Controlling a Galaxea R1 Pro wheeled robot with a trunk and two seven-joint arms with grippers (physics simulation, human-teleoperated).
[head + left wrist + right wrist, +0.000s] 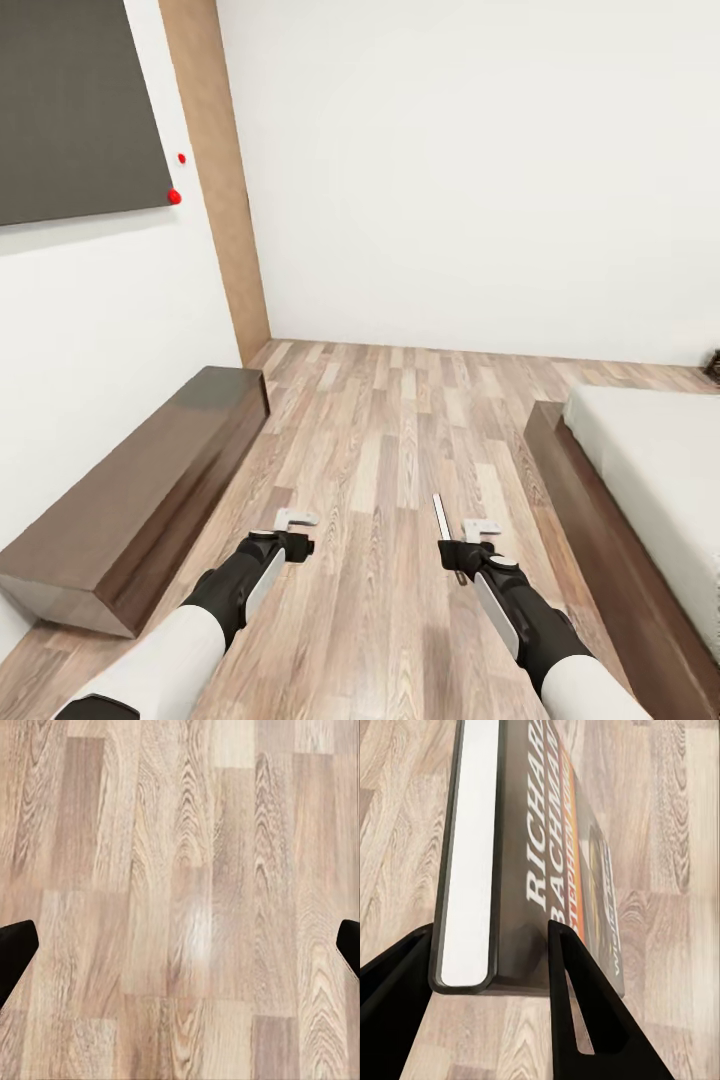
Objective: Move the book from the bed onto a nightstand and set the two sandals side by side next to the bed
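My right gripper is shut on the book, which I hold on edge above the wood-plank floor. The right wrist view shows the book close up: dark cover, orange band, white lettering, white page edge. It is pinched between the two black fingers of the right gripper. My left gripper hangs open over bare floor, and its black fingertips stand far apart at the frame's sides. The bed, a pale mattress on a dark wooden frame, lies to my right. Sandals and nightstands are out of view.
A long dark-brown bench runs along the white wall at the left, under a dark wall screen. A wooden door panel stands in the corner. Open plank floor stretches ahead between bench and bed.
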